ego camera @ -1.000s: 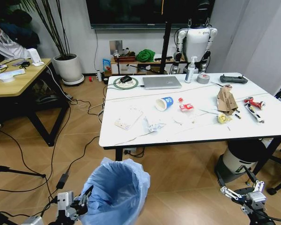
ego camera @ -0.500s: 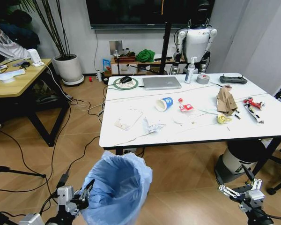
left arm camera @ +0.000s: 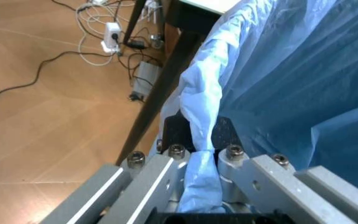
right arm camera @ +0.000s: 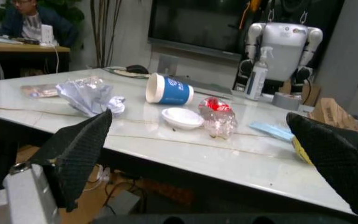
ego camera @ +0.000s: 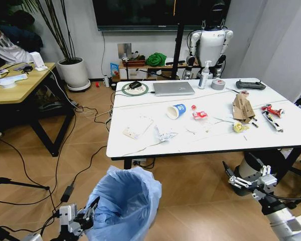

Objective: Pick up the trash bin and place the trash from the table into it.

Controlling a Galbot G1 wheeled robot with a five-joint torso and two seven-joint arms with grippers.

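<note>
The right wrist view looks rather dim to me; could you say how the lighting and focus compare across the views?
Right wrist view: dim, table gleaming, open right gripper pads dark blurs. Left wrist view: left gripper and pinched bag of the trash bin soft. Head view: evenly lit.

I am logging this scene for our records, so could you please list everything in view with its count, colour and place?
trash bin: one, light-blue bag liner, held up off the floor before the table
table: one, glossy white top
paper cup: one, blue-white, lying mid-table
crumpled wrapper: one, white, near the front edge
flat packet: one, white, table's left part
snack pack: one, red-white, right of the cup
cardboard: one, brown, right part
laptop: one, silver, far side
tape roll: one, grey, far side
left gripper: fingers shut on the bin's bag rim
right gripper: fingers open, below the table's front edge
</note>
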